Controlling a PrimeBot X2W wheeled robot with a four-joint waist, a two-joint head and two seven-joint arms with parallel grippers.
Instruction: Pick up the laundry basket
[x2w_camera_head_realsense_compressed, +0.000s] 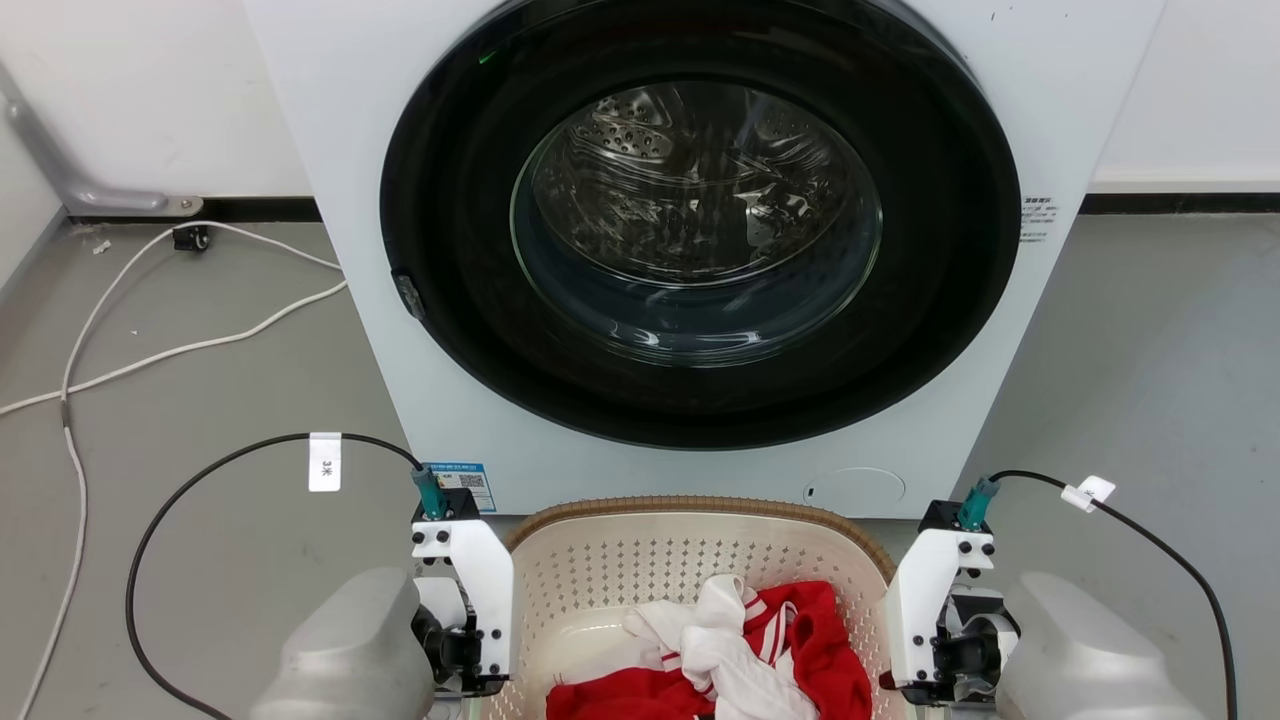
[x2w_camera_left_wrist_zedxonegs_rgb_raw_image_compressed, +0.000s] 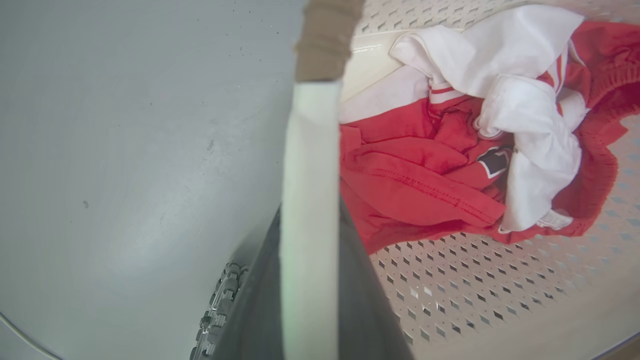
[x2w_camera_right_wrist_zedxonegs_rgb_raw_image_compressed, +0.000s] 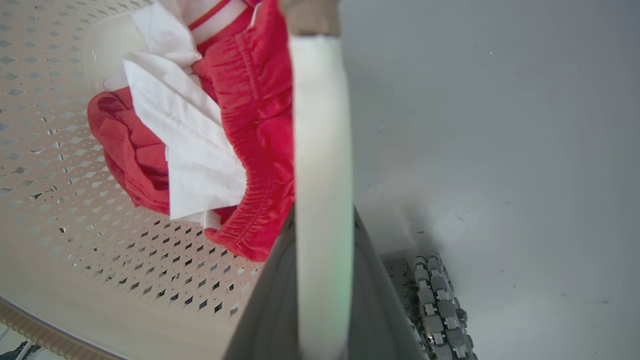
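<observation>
The laundry basket (x2w_camera_head_realsense_compressed: 700, 506), cream and perforated with a brown woven rim, sits at the bottom centre of the head view, right in front of the washing machine. It holds red and white clothes (x2w_camera_head_realsense_compressed: 740, 640). My left gripper (x2w_camera_head_realsense_compressed: 470, 650) is at its left side and my right gripper (x2w_camera_head_realsense_compressed: 940, 655) at its right side. In the left wrist view the white handle (x2w_camera_left_wrist_zedxonegs_rgb_raw_image_compressed: 310, 150) runs between my dark fingers (x2w_camera_left_wrist_zedxonegs_rgb_raw_image_compressed: 360, 280), which press against it. The right wrist view shows the other white handle (x2w_camera_right_wrist_zedxonegs_rgb_raw_image_compressed: 320, 125) clamped the same way in my right gripper (x2w_camera_right_wrist_zedxonegs_rgb_raw_image_compressed: 322, 215).
The white washing machine (x2w_camera_head_realsense_compressed: 330, 150), with its dark round door (x2w_camera_head_realsense_compressed: 700, 230) shut, stands close behind the basket. White cables (x2w_camera_head_realsense_compressed: 150, 350) trail over the grey floor at left. My base's wheels (x2w_camera_left_wrist_zedxonegs_rgb_raw_image_compressed: 220, 300) (x2w_camera_right_wrist_zedxonegs_rgb_raw_image_compressed: 435, 300) show beneath the basket's sides.
</observation>
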